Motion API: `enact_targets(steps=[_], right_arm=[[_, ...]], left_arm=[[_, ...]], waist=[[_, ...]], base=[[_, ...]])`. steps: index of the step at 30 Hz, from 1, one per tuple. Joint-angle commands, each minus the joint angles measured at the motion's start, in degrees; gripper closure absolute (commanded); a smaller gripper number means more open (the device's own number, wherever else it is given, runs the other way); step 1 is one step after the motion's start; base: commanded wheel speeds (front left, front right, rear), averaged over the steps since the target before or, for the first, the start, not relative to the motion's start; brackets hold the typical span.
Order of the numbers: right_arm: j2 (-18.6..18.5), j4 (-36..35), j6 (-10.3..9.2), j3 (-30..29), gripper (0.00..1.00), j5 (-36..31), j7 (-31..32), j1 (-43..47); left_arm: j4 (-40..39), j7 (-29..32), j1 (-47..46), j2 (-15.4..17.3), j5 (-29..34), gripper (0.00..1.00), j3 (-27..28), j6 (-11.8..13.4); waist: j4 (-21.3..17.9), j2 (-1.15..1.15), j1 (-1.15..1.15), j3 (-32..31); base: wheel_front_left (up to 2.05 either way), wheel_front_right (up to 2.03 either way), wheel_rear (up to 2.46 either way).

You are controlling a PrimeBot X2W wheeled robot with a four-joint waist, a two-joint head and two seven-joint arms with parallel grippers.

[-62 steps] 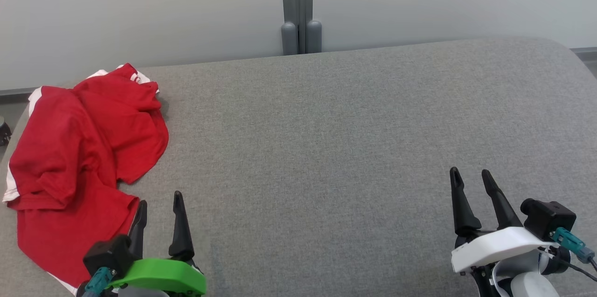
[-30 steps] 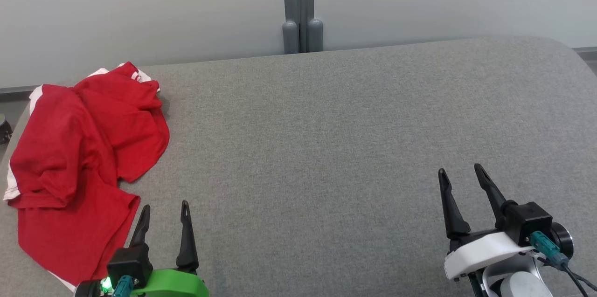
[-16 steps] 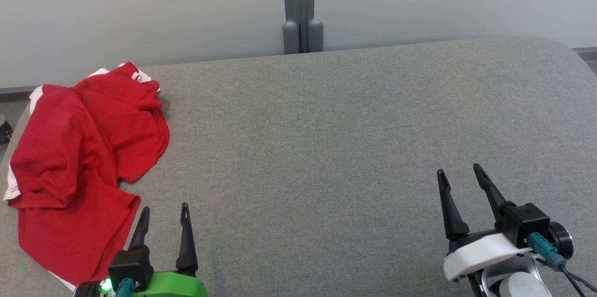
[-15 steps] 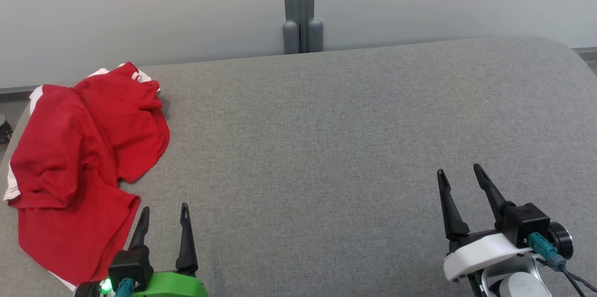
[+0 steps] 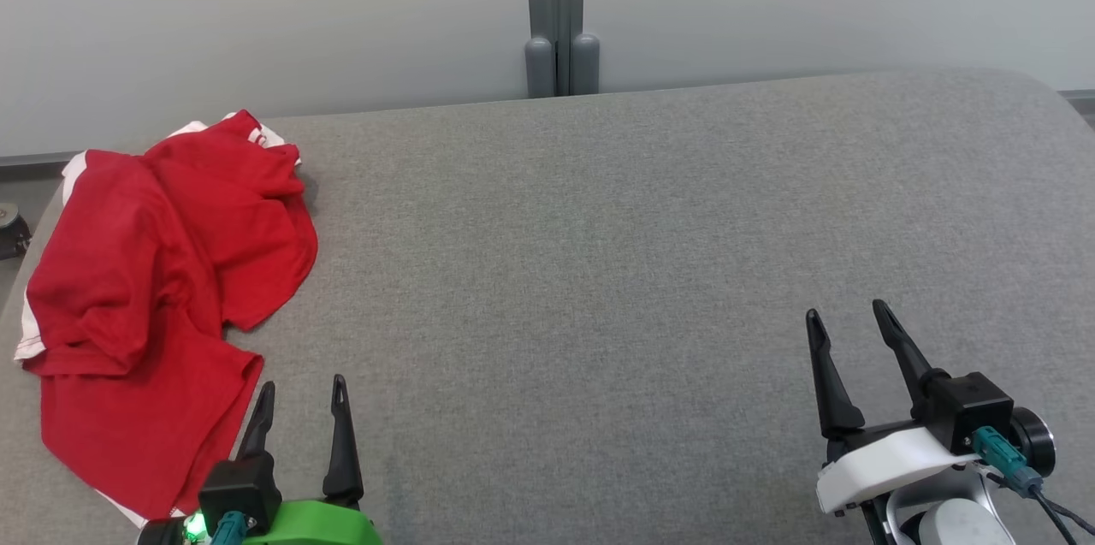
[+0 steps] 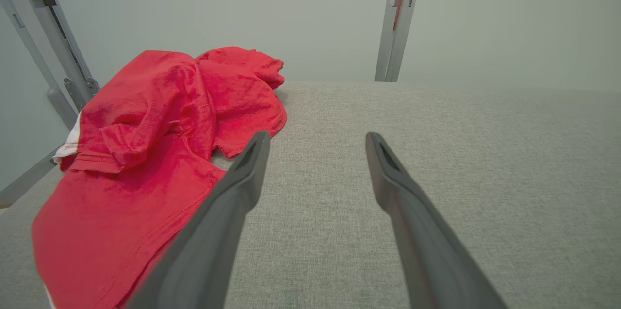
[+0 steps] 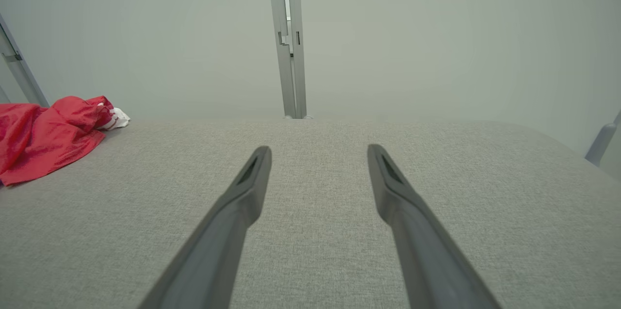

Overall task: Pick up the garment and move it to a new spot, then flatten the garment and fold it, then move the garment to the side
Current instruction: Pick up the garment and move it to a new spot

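Observation:
A crumpled red garment (image 5: 162, 297) with white trim lies at the left end of the grey padded table (image 5: 616, 254). In the left wrist view the garment (image 6: 155, 144) spreads to the left of the fingers. Far off at the left edge of the right wrist view lies the garment (image 7: 43, 134). My left gripper (image 5: 302, 387) stands open at the near edge, just right of the garment's lower hem, nothing between its fingers. My right gripper (image 5: 844, 316) is open and empty over bare table at the near right, far from the cloth.
A pale wall with a grey vertical post (image 5: 560, 14) runs behind the table. The table's left edge drops off beside the garment, with a small dark object (image 5: 10, 228) past it. Its far right corner is rounded.
The whole head view has shifted slightly, so the camera moved. Since two seconds ago the left gripper drew back toward the near edge and the right gripper moved a little left.

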Motion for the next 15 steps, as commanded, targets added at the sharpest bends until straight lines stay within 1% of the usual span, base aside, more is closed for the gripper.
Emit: enact_targets(steps=[1, 5, 15], right_arm=[[-0.19, -0.24, 0.00, -0.13, 0.00, 0.14, -0.26, 0.36], [-0.20, -0.54, 0.00, -0.43, 0.00, 0.18, -0.23, 0.70], [-0.20, -1.36, -0.01, -0.23, 0.00, 0.20, -0.23, -0.08]], left_arm=[[0.16, -0.22, 0.40, 0.40, 0.13, 0.00, 0.03, 0.16], [-0.03, -0.21, -0.16, 0.39, 0.67, 0.00, -0.19, 0.17], [-0.62, -0.15, -0.50, 0.37, 1.10, 0.00, 0.73, 0.72]], waist=[[0.79, 0.00, 0.00, 0.14], [3.46, 0.00, 0.00, 0.53], [13.97, 0.00, 0.00, 1.72]], base=[[0.00, 0.00, 0.00], [0.00, 0.00, 0.00], [0.00, 0.00, 0.00]])
